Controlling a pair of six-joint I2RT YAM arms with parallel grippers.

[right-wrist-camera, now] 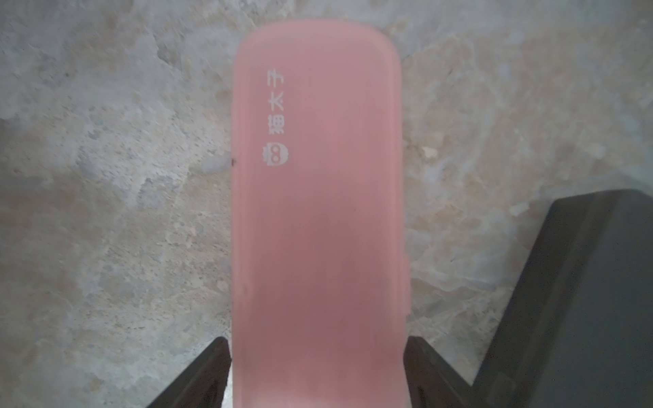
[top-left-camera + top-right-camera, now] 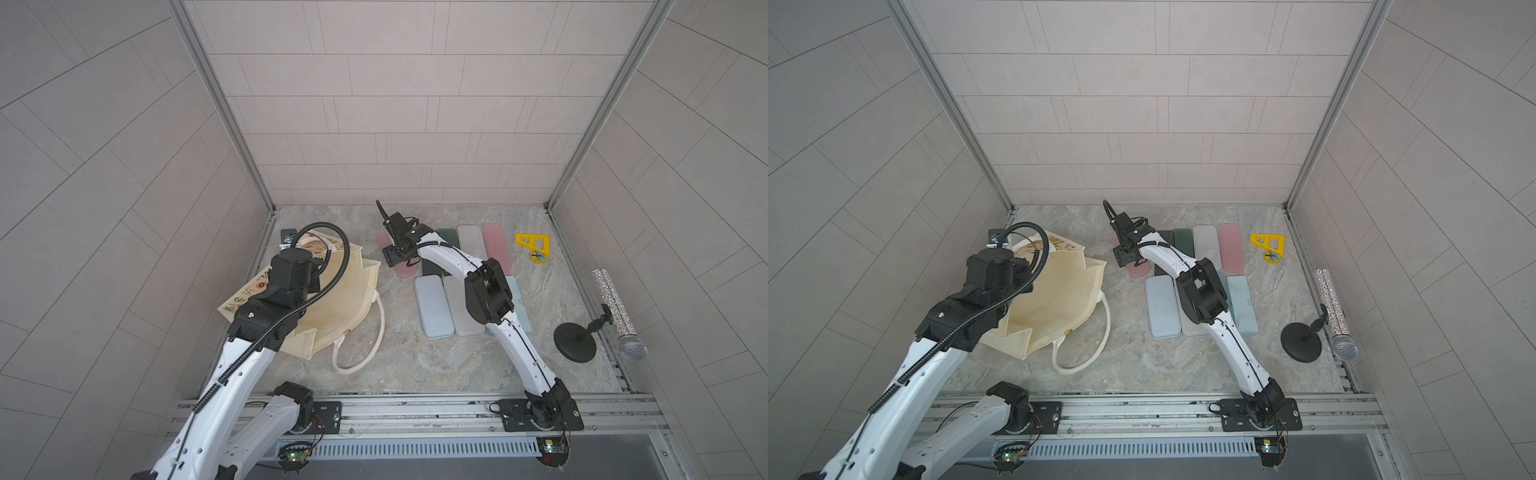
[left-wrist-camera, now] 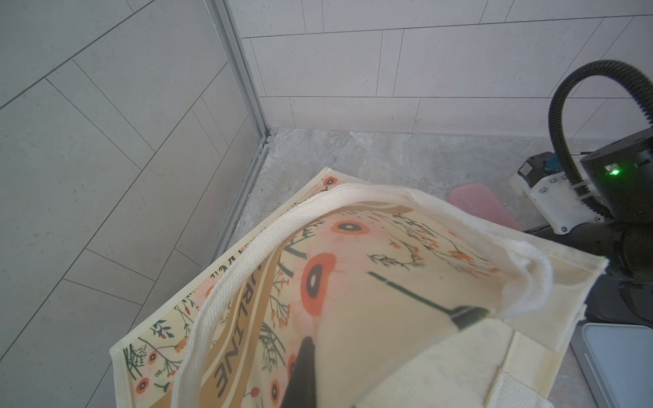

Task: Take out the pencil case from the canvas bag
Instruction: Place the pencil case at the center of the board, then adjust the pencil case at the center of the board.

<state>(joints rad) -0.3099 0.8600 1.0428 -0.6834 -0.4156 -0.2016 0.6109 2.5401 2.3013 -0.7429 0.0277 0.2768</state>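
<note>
- Left gripper (image 3: 388,332) is clenched on the printed rim of the canvas bag (image 2: 345,299), holding that edge above the table (image 2: 415,365).
- Pink pencil case (image 1: 318,176) sits between the jaws of the right gripper (image 1: 318,339); clamped or let go, I cannot tell.

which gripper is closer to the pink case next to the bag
Right. The right gripper straddles the pink case, one finger on each side. The left gripper is over at the bag, shut on its fabric, apart from the case.
</note>
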